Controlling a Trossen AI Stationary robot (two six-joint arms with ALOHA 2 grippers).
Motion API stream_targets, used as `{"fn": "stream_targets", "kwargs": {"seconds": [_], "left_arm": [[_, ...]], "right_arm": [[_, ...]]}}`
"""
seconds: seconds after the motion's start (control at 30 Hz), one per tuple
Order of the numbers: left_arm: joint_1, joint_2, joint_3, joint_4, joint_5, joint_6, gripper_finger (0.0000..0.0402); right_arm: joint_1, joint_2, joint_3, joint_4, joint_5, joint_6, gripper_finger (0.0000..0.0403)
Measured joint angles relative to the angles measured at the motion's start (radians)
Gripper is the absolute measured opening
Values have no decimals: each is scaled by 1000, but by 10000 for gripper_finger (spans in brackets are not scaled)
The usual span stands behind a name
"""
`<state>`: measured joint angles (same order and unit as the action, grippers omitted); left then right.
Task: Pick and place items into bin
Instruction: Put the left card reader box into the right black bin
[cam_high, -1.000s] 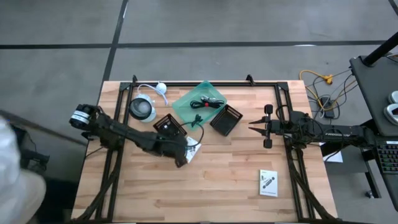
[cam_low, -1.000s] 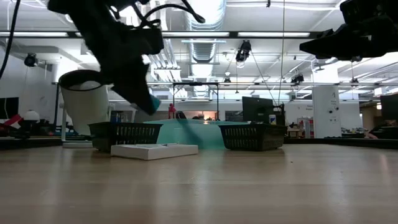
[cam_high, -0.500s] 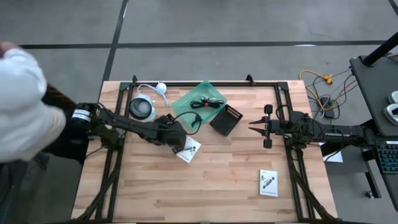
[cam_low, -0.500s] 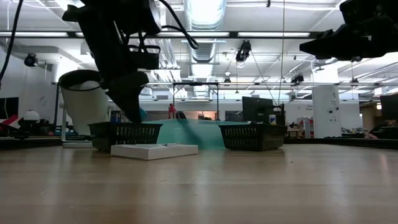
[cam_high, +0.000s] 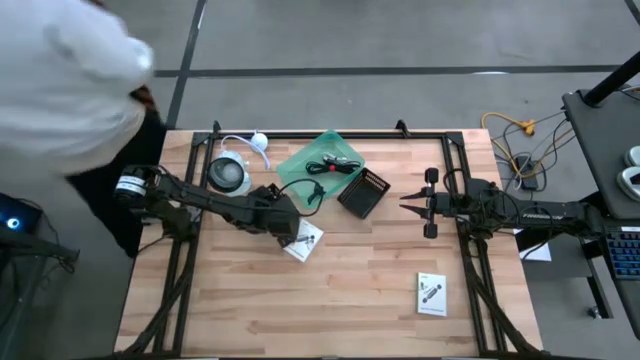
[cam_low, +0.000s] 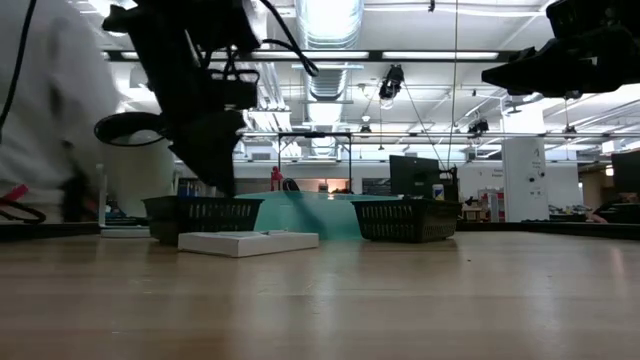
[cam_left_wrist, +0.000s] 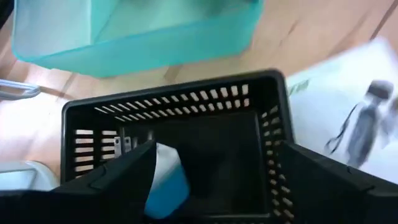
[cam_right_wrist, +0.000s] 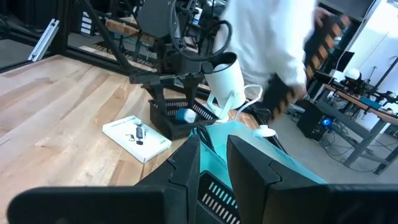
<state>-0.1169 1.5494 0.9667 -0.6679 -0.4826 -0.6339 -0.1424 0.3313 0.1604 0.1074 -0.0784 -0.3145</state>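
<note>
My left gripper (cam_left_wrist: 217, 199) hangs open over a black slotted basket (cam_left_wrist: 174, 93) left of the table's middle (cam_high: 268, 200), one finger to each side of its opening. A small blue and white piece (cam_left_wrist: 166, 180) lies inside the basket, clear of the fingers. A white printed packet (cam_high: 303, 240) lies flat just beside the basket on its near side. A black cable with a red tie (cam_high: 325, 166) lies in a teal tray (cam_high: 300, 160). My right gripper (cam_high: 404, 205) waits above the table's right half, fingers nearly together with nothing between them.
A second black basket (cam_high: 363, 192) stands right of the tray. Another white packet (cam_high: 431, 293) lies near the front right. A white cup-like thing (cam_high: 229, 175) stands at the far left. A person in white (cam_high: 60, 80) stands beyond the far left corner.
My left gripper has gone from above the white packet toward the far left, over the black basket. The blue piece at its fingertips is gone from them and lies in the basket. A person has stepped in at the far left.
</note>
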Motion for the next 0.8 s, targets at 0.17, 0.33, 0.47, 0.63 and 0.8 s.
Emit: {"fn": "stream_targets", "kwargs": {"seconds": [0.17, 0.33, 0.47, 0.63, 0.8], "left_arm": [[0, 0, 75, 44, 21, -66, 323], [-1, 0, 173, 68, 21, -66, 324], [-4, 1, 199, 165, 58, -60, 324], [-20, 58, 192, 264, 130, -57, 324], [-39, 156, 198, 268, 210, -92, 324]], "right_arm": [[0, 0, 0, 0, 0, 0, 68], [0, 0, 0, 0, 0, 0, 68], [0, 0, 0, 0, 0, 0, 68], [0, 0, 0, 0, 0, 0, 68], [0, -2, 0, -2, 0, 0, 68]]}}
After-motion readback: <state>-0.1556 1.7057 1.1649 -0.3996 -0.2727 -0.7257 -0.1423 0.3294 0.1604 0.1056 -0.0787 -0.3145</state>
